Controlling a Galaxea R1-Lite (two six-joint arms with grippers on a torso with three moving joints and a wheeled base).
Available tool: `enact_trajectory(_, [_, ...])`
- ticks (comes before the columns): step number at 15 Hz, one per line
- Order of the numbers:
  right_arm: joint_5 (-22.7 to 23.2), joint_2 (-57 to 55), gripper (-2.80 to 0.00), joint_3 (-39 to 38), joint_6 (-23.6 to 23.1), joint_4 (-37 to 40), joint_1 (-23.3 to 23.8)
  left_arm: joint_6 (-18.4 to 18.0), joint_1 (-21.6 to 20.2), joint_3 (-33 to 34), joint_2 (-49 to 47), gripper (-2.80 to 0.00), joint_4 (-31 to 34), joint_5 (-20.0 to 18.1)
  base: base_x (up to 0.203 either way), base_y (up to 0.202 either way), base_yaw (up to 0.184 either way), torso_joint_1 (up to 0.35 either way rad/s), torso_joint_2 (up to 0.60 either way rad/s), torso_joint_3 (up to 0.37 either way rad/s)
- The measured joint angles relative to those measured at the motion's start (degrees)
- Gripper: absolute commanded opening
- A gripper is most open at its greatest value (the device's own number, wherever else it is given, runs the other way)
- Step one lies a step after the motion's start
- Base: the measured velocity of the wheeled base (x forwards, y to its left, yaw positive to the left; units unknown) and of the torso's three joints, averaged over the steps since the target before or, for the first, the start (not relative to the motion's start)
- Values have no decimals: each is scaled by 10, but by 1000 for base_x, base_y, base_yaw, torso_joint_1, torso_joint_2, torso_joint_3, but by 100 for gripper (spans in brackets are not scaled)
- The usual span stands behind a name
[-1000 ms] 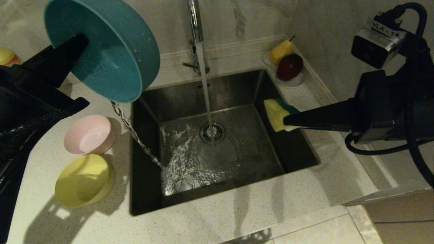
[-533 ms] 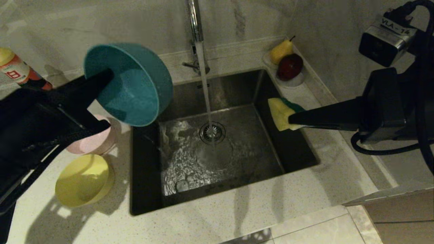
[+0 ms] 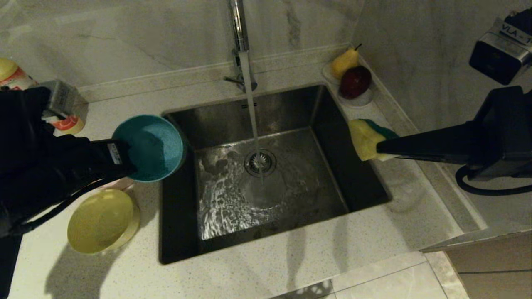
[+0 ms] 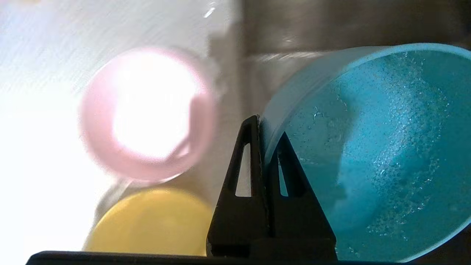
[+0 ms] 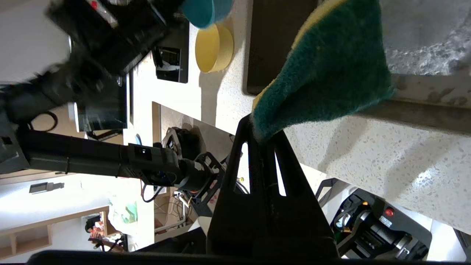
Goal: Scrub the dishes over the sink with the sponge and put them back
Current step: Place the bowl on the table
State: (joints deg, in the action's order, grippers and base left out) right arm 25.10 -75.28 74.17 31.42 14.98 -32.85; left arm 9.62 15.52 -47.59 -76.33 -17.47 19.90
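Head view: left gripper (image 3: 126,160) is clamped on the rim of the round light-blue plastic bowl (image 3: 151,146), held upright above the speckled white counter (image 3: 270,265) at the left edge of the square steel sink (image 3: 266,166), where the chrome faucet (image 3: 237,25) is running. Round yellow plastic bowl (image 3: 102,220) sits on the counter nearer and left. Right gripper (image 3: 380,149) pinches the small yellow-and-green sponge (image 3: 365,139) over the sink's right rim. To set the blue bowl down well, I judge it should go level onto bare counter beside the other bowls, and the grip should let go only once the base rests flat.

Left wrist view: both fingers (image 4: 248,165) close on the blue bowl's wall; the round pale-pink plastic bowl (image 4: 147,114) lies just beyond, the yellow one beside it.

Right wrist view: closed jaws hold the sponge by one corner, green face showing.

Writing: the right wrist camera housing (image 3: 501,50) reads "VLA - 1", cut off; the bottle (image 3: 16,79) at far left has an unreadable label
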Motion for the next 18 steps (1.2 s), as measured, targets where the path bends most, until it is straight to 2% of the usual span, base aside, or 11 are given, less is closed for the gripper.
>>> enact_trajectory(3, [1, 11, -280, -7, 1, 6, 0, 79, -49, -82, -7, -280, 123, 6, 0, 0, 0, 0, 0, 0])
enact_trajectory(9, [0, 45, -280, -31, -2, 15, 1, 263, -164, -281, -15, -280, 361, 7, 0, 0, 0, 0, 0, 0])
enact_trajectory(13, [-1, 53, -280, -38, -4, 15, 1, 321, -257, -338, -29, -280, 456, 3, 0, 0, 0, 0, 0, 0])
enact_trajectory(16, [0, 47, -280, -41, -7, 9, 1, 331, -331, -353, -58, -280, 467, -7, 0, 0, 0, 0, 0, 0])
enact_trajectory(18, [2, 40, -280, -42, -10, 7, 0, 335, -378, -363, -86, -280, 467, -34, 0, 0, 0, 0, 0, 0])
